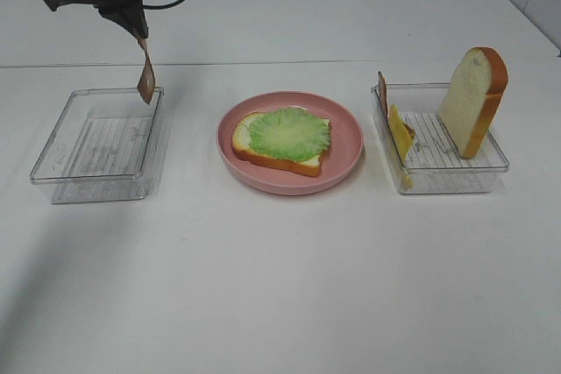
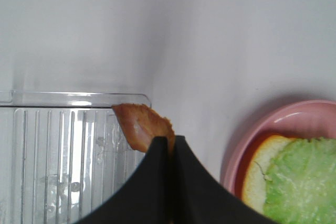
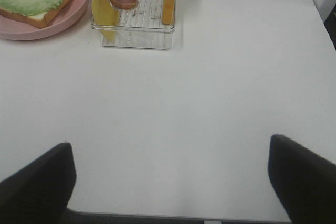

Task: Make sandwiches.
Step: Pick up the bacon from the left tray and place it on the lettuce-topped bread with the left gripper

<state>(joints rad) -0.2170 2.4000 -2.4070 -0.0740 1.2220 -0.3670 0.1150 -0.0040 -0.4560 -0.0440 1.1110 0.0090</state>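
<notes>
L pincer nipping bacon strip, prob. over tray edge, lettuce-topped bread

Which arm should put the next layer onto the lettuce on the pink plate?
Left. The left gripper is shut on a bacon strip hanging above the left tray; the right gripper is open and empty, back from the plate.

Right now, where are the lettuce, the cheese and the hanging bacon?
lettuce (image 1: 289,133): high view, middle of leaf.
cheese (image 1: 399,133): high view, flat yellow side.
hanging bacon (image 1: 145,81): high view, middle of strip.
</notes>
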